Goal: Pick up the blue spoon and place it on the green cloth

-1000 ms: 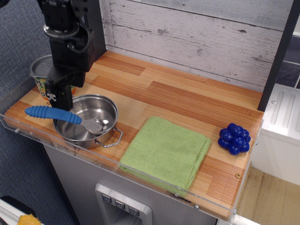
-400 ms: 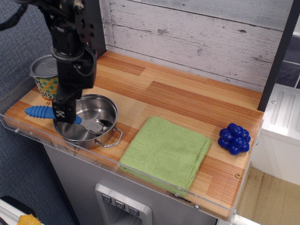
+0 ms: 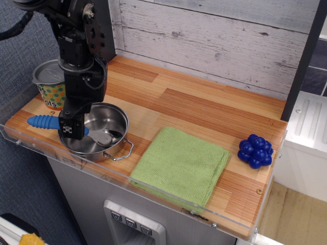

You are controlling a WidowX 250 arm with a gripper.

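The blue spoon lies across the left rim of the steel pot. Its ribbed blue handle sticks out to the left and its silver bowl rests inside the pot. My gripper is down at the spoon's handle, just at the pot's left rim. Its near finger covers the middle of the handle, and the jaws stand on either side of it. The spoon still rests in place. The green cloth lies flat to the right of the pot, near the front edge.
A printed tin can stands behind the pot at the far left. A dark-blue bumpy grape cluster sits at the right. A clear plastic lip runs along the counter's front edge. A wood-plank wall closes the back.
My gripper has come down and a little to the right, from above the spoon's handle to around it. The spoon, pot and cloth have not moved.
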